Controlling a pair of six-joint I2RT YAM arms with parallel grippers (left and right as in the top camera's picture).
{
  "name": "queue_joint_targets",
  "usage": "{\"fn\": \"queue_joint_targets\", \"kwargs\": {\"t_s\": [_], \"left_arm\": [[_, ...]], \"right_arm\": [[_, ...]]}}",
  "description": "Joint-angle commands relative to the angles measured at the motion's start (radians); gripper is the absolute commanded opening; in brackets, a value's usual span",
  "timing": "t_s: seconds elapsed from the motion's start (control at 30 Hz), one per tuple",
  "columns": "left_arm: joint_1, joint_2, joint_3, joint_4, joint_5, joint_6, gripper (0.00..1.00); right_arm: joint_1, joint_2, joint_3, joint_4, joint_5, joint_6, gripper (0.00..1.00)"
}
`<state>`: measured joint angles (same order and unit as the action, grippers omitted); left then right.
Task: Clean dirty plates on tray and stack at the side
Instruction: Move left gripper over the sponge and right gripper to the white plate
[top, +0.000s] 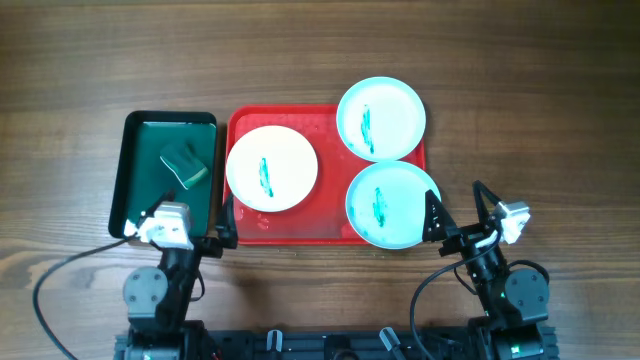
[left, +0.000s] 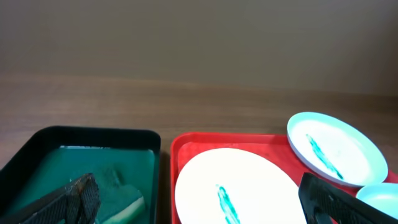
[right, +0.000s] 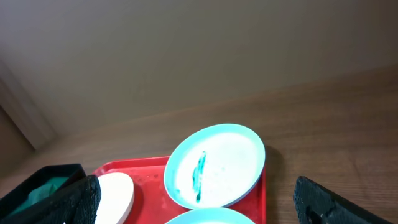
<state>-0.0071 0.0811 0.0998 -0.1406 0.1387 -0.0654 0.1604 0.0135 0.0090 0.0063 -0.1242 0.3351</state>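
The red tray (top: 332, 202) carries a white plate (top: 271, 168) at its left, with a far aqua plate (top: 381, 118) and a near aqua plate (top: 392, 204) overhanging its right rim. Just left of it, a green tray (top: 145, 150) holds a cloth (top: 184, 163).

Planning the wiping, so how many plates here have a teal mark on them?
3. The white plate lies on the left of the red tray; the far aqua plate overhangs its far right corner; the near aqua plate overhangs its right edge. None seem hidden.

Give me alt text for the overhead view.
A white plate and two pale aqua plates, each scribbled in teal, sit on a red tray, beside a dark green tray holding a cloth. The left gripper and right gripper hover nearby, jaws open.
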Motion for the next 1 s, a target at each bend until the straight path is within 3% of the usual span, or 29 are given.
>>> {"fn": "queue_joint_targets", "kwargs": {"t_s": [0.0, 0.23, 0.57, 0.77, 0.97], "left_arm": [[0.004, 0.103, 0.128, -0.014, -0.040, -0.021, 1.00], [0.003, 0.411, 0.390, -0.108, -0.039, -0.021, 1.00], [0.003, 0.840, 0.921, -0.549, 0.010, -0.021, 1.00], [0.004, 1.086, 1.185, -0.859, 0.027, -0.055, 1.00], [0.003, 1.234, 1.249, -0.925, 0.179, -0.055, 1.00]], "right_arm": [[-0.003, -0.002, 0.061, 0.008, -0.045, -0.021, 1.00], [-0.003, 0.104, 0.182, 0.006, -0.058, -0.021, 1.00], [-0.003, 0.517, 0.510, -0.059, -0.181, -0.023, 1.00], [-0.003, 0.848, 0.808, -0.281, -0.293, -0.130, 1.00], [-0.003, 1.130, 1.081, -0.573, -0.330, -0.162, 1.00]]}}
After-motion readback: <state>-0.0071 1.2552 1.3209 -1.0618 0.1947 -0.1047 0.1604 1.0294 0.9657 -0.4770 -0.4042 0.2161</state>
